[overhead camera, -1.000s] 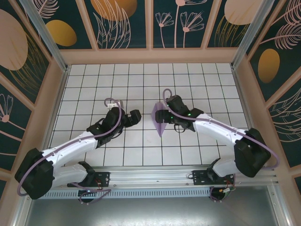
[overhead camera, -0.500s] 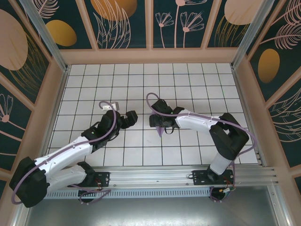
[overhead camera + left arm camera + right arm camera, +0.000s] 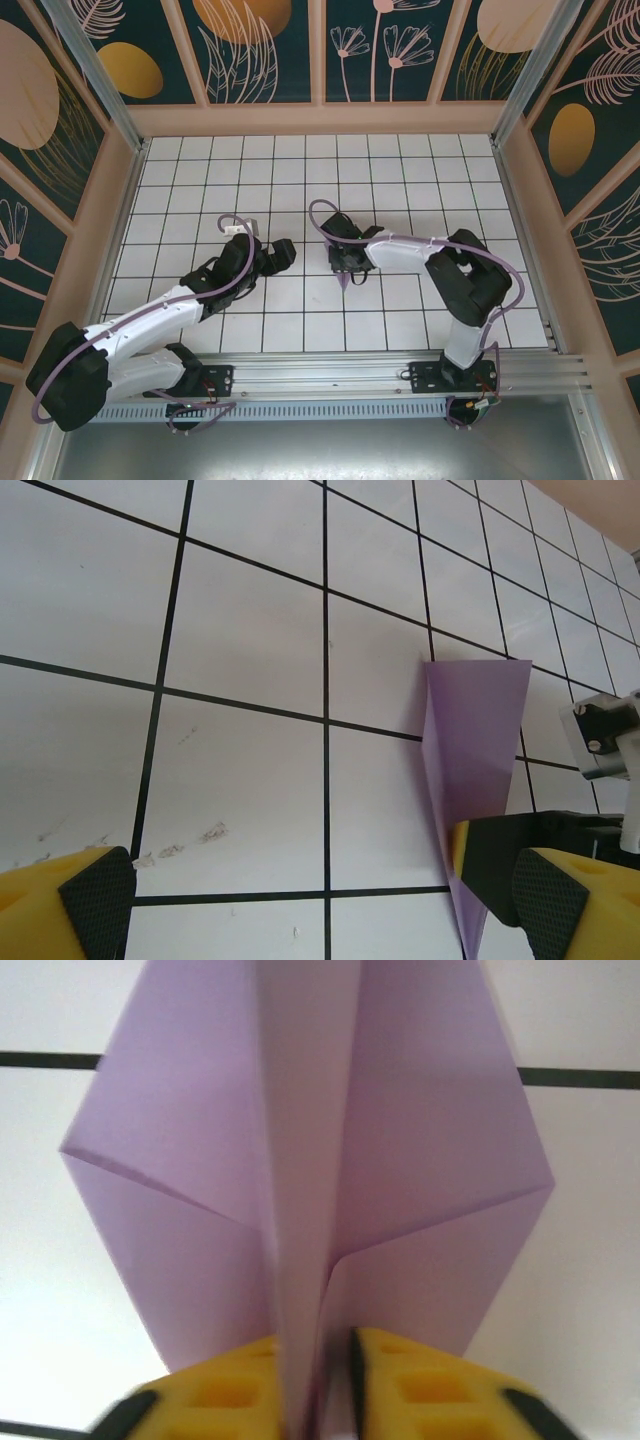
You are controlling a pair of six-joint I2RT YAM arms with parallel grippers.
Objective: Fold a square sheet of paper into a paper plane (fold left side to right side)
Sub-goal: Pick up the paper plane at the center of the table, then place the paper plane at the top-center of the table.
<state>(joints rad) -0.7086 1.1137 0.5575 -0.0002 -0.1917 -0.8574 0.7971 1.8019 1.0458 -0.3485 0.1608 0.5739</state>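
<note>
So the right gripper is clamped on the paper plane at its centre ridge, so squeeze square on the crease, while the left gripper at its 9 o'clock gapes wide, holding nothing.

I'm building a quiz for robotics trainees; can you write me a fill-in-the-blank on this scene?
The right gripper pinches the centre ridge of the paper plane, whose colour is ____.
The left gripper has its jaws ____, holding nothing.
The table has white tiles divided by ____ lines.
Missing words: purple; open; black.
</note>
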